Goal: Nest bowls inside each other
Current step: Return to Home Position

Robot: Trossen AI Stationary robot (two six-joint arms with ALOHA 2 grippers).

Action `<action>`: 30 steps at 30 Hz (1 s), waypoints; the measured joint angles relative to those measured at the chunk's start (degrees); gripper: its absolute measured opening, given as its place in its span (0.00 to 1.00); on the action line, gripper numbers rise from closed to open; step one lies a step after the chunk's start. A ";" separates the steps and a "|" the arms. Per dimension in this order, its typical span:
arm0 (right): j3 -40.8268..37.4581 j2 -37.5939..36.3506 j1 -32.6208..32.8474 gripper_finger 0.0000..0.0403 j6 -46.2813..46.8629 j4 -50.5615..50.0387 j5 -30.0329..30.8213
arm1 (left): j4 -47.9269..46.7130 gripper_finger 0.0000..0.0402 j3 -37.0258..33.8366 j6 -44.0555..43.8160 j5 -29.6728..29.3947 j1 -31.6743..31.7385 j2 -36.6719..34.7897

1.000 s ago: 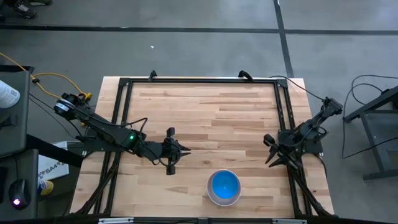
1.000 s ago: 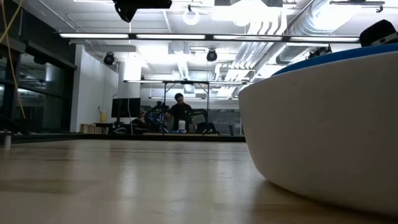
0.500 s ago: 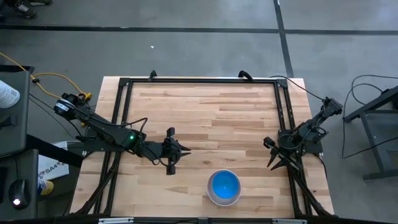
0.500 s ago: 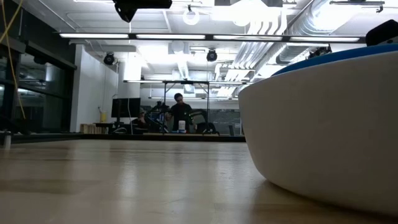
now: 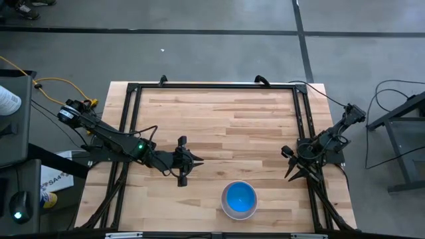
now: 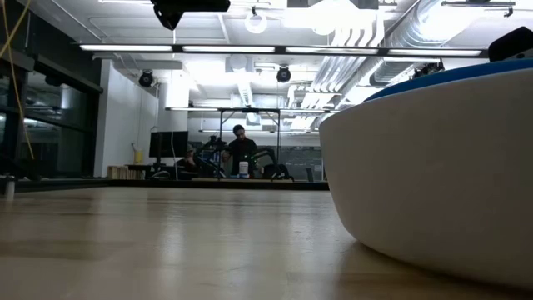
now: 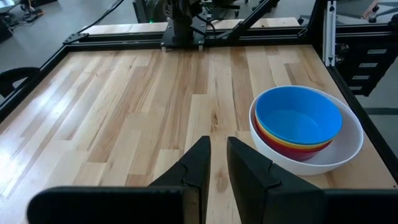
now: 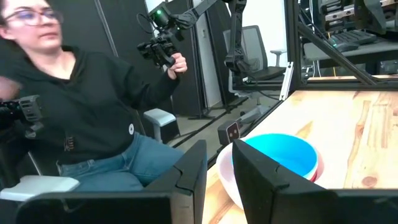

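The bowls stand nested in one stack [image 5: 239, 199] near the table's near edge. The blue bowl [image 7: 298, 116] is on top, yellow and reddish rims show below it, and all sit in the larger white bowl [image 7: 348, 146], whose base rests on the wood. In the low view the white bowl [image 6: 433, 183] fills the right side. My left gripper [image 5: 197, 159] hovers left of the stack, its fingers [image 7: 198, 163] a narrow gap apart with nothing between them. My right gripper [image 5: 288, 166] waits at the right rail, also slightly open and empty [image 8: 219, 171].
A black frame rail [image 5: 133, 119] runs round the wooden table [image 5: 219, 113]. A seated person [image 8: 81, 106] holding a handle shows beyond the table's edge in the right wrist view. Bare wood lies across the table's middle and far half.
My right gripper has tipped a little toward the table's near edge. The bowls and my left gripper have kept still.
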 joint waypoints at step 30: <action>-0.04 0.02 0.00 0.18 -0.04 0.15 -0.01 | 29.46 0.13 -26.49 0.19 5.51 -0.82 -5.35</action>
